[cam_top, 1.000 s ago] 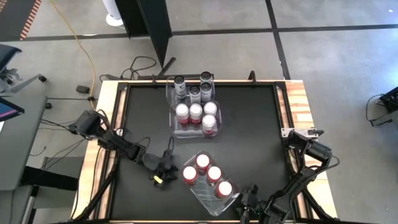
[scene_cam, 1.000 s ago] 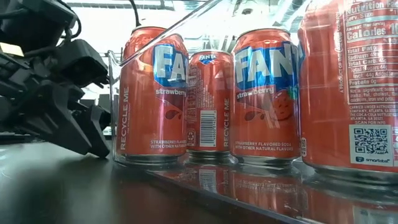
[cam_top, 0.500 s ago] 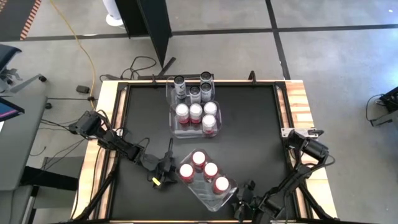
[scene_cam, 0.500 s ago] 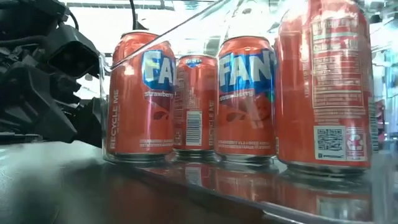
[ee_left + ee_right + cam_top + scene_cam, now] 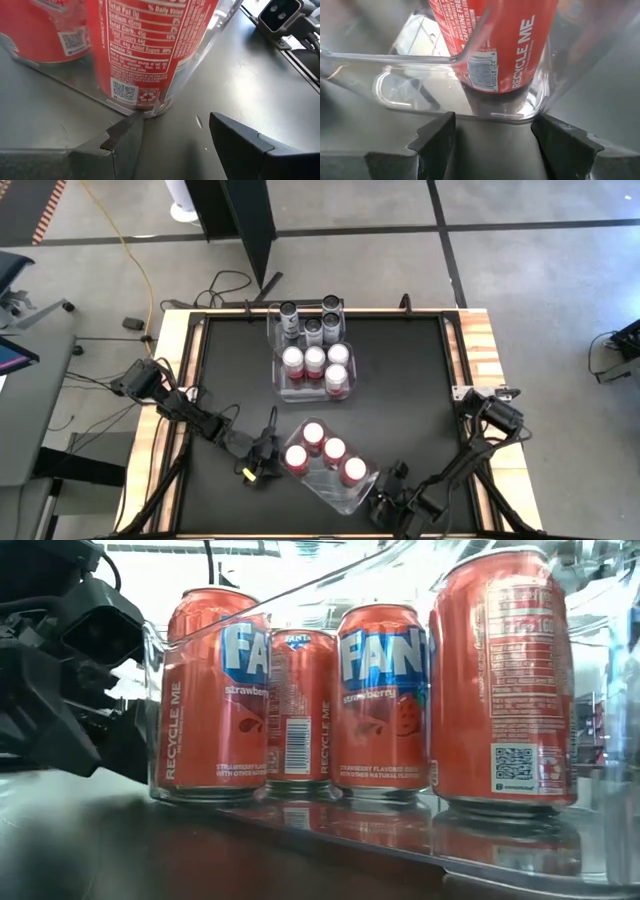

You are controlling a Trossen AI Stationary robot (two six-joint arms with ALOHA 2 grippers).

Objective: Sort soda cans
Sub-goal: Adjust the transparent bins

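Now the near clear bin point(image 5: 335, 480) with its four red soda cans point(image 5: 313, 434) is seen shifted leftward and away from the table's point(image 5: 410, 380) front edge, compared with a second ago. In the low view the same cans point(image 5: 380, 700) are found further left than before, and the big near can is fully in frame.

The left tool point(image 5: 262, 463) is placed at the bin's left corner, just beside the nearest can. In the left wrist view its fingers point(image 5: 240, 145) are shown spread, released, with the bin corner and a can point(image 5: 150, 50) between and ahead of them. The right tool point(image 5: 385, 498) is placed at the bin's right end; its fingers point(image 5: 432, 137) are seen parted, facing the bin's end wall point(image 5: 510, 111), nothing grasped.

Only the high view shows the far bin point(image 5: 281, 380), which holds four red-and-white cans point(image 5: 314, 358) in front and four dark cans point(image 5: 313, 328) behind.
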